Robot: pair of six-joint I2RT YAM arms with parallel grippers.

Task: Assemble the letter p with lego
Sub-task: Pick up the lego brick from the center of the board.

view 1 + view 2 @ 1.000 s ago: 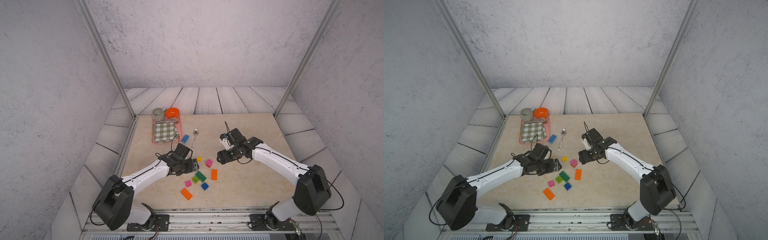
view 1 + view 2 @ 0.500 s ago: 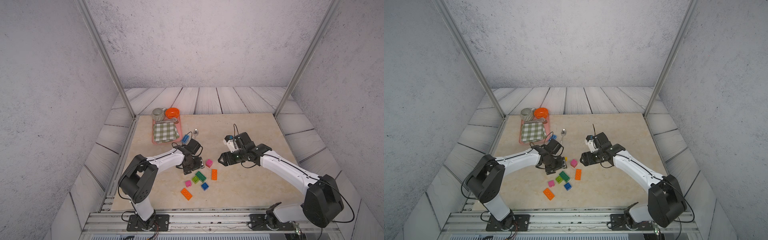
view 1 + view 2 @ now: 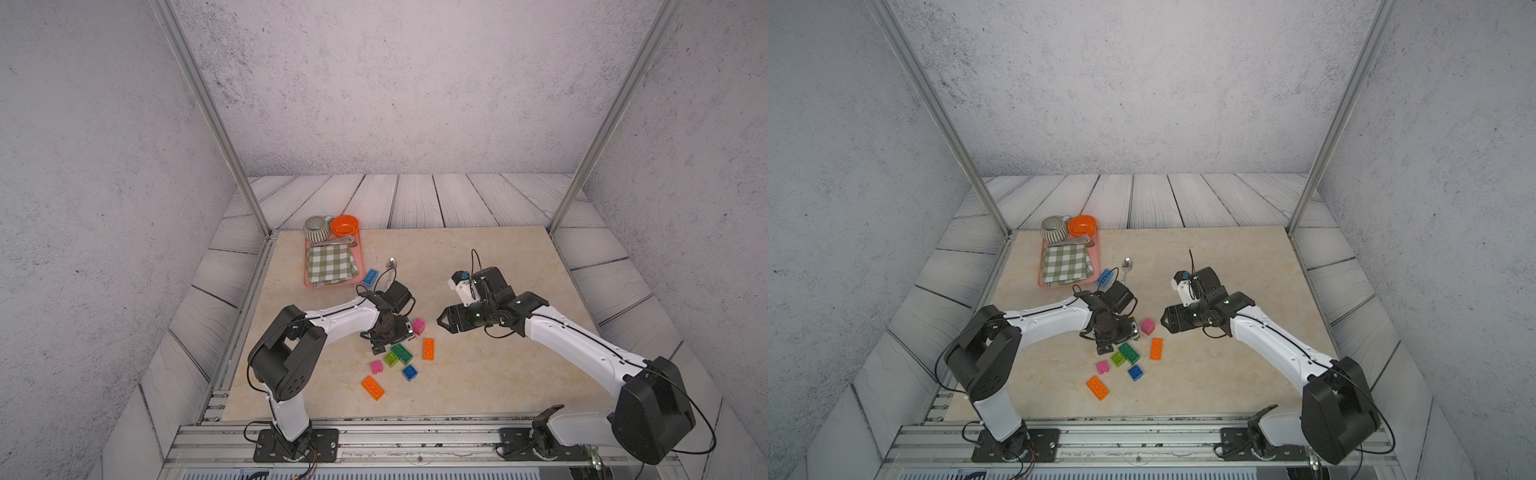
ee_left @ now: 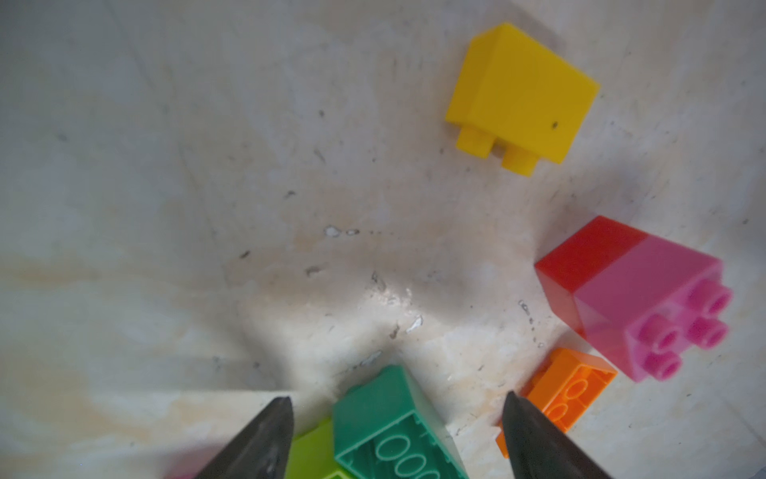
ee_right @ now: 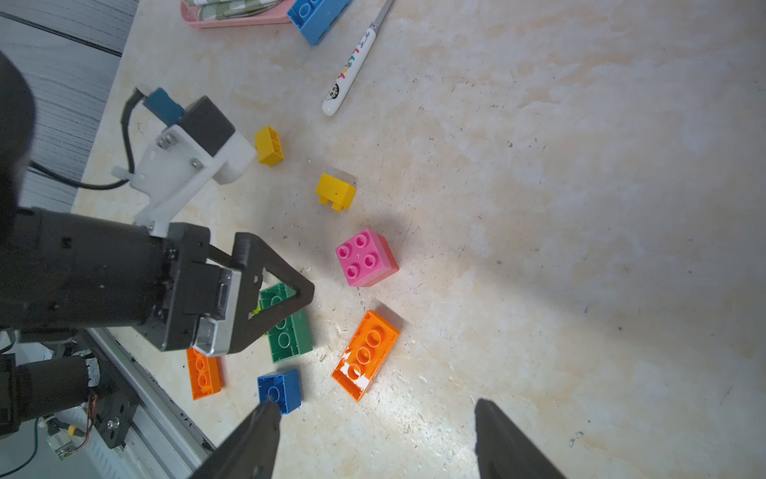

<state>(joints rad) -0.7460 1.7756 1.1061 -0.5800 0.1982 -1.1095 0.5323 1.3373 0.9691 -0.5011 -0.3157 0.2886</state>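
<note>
Pick-up stage: left gripper (image 4: 397, 397), jaws wide and empty, hovers over the green brick (image 4: 389, 431) among loose lego (image 3: 428, 348) near the table's (image 3: 498, 374) front edge, right gripper (image 5: 375, 404) likewise wide and empty; the next move likely needs a squared descent and closing.

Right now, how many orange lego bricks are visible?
2: one orange brick beside the dark green brick, the second orange brick nearest the front rail. Others could hide under the left hand.

Both top views look down from high above the near edge across the whole table (image 3: 478, 257); 2 wrist cameras sit close over it, sharing a pink brick (image 4: 655, 286) and a yellow brick (image 5: 336, 191).
</note>
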